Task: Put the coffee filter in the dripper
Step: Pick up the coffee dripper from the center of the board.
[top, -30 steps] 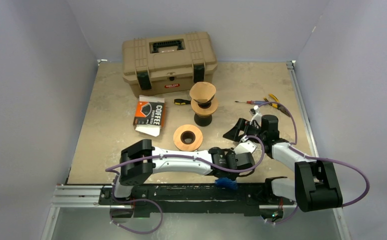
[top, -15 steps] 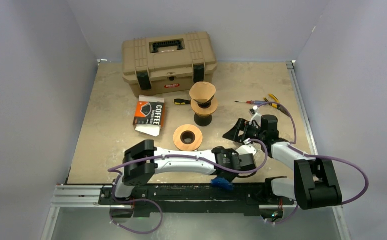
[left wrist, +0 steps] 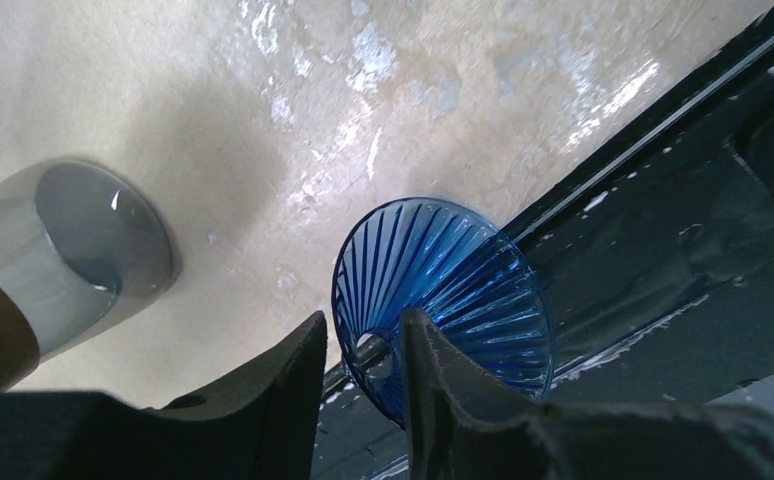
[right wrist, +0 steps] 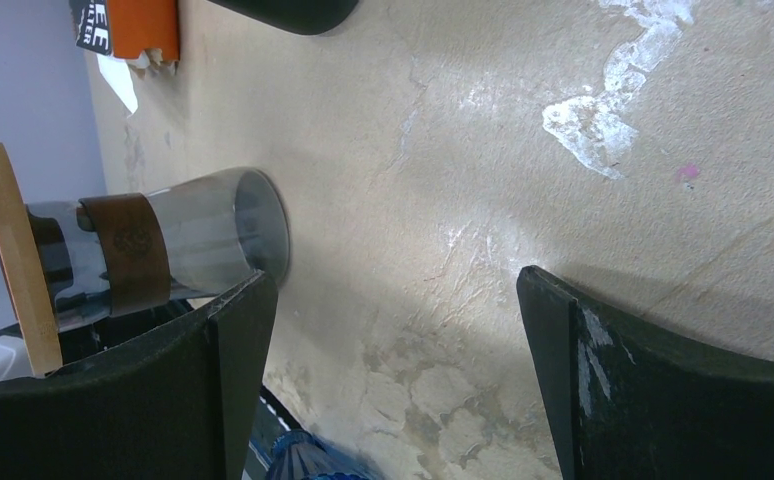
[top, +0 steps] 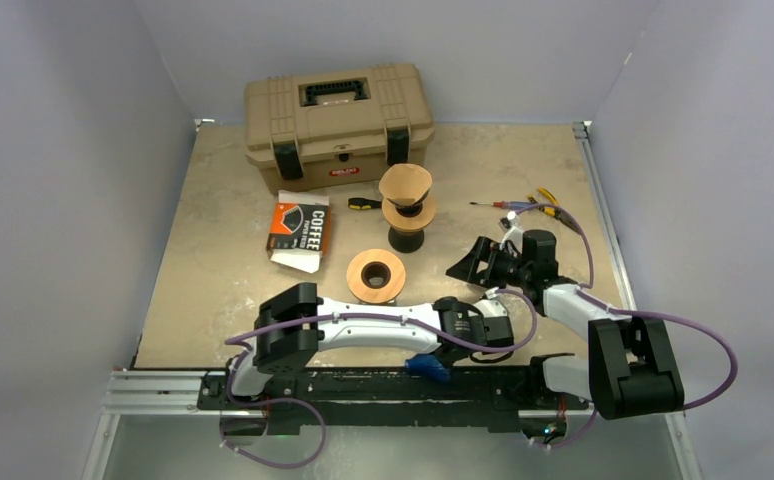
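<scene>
The blue ribbed dripper (left wrist: 453,290) hangs tilted over the black rail at the table's near edge, its mouth facing the left wrist camera. My left gripper (left wrist: 363,320) is closing on its wall, one finger inside the cone and one outside. From above, the dripper (top: 425,366) shows just below the left gripper (top: 441,352). The tan paper coffee filter (top: 405,183) sits far off in a wooden-collared black stand near the toolbox. My right gripper (right wrist: 393,285) is open above bare table, right of centre (top: 475,262); the dripper's edge (right wrist: 298,460) peeks in at the bottom of its view.
A glass vessel with a leather band and wooden top (top: 375,275) stands mid-table, left of the right gripper (right wrist: 163,250). An orange-black filter box (top: 299,228), tan toolbox (top: 338,122) and screwdrivers (top: 523,205) lie farther back. The black rail (top: 363,385) runs along the near edge.
My left gripper has carried the blue dripper leftward along the near edge. The right gripper has stayed almost where it was, still open.
</scene>
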Robot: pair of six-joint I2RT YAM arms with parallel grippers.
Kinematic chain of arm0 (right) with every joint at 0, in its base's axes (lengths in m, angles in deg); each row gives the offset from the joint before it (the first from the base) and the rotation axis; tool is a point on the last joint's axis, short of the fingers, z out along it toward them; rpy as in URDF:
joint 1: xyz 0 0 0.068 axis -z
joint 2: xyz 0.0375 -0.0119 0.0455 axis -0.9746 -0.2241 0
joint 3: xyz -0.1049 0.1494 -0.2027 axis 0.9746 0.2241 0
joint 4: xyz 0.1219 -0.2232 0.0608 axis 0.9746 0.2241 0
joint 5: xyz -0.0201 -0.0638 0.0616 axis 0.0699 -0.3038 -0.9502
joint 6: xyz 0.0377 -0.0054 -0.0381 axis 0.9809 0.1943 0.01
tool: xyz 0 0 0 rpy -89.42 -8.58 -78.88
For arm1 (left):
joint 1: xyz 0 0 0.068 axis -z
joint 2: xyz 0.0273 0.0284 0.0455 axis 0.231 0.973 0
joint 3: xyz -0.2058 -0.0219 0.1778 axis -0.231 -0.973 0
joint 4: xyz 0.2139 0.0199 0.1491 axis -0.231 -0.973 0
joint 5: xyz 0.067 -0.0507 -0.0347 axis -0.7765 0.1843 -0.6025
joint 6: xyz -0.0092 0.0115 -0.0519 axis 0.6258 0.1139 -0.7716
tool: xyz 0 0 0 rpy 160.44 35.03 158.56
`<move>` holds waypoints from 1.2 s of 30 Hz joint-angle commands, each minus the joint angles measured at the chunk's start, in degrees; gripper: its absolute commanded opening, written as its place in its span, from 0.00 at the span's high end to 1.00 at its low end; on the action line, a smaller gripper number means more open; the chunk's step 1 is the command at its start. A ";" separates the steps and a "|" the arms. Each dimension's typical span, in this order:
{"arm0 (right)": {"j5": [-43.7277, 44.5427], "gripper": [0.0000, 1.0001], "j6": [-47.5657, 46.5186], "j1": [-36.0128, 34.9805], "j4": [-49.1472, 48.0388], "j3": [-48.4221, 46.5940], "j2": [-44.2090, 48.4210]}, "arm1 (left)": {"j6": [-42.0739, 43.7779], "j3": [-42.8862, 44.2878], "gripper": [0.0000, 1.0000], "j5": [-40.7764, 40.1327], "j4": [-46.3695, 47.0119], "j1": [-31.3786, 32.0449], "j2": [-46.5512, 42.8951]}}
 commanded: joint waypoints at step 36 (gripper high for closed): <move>-0.06 0.07 -3.40 0.53 1.75 -1.22 3.84 | -2.11 -10.39 1.00 -9.25 5.61 0.10 -12.57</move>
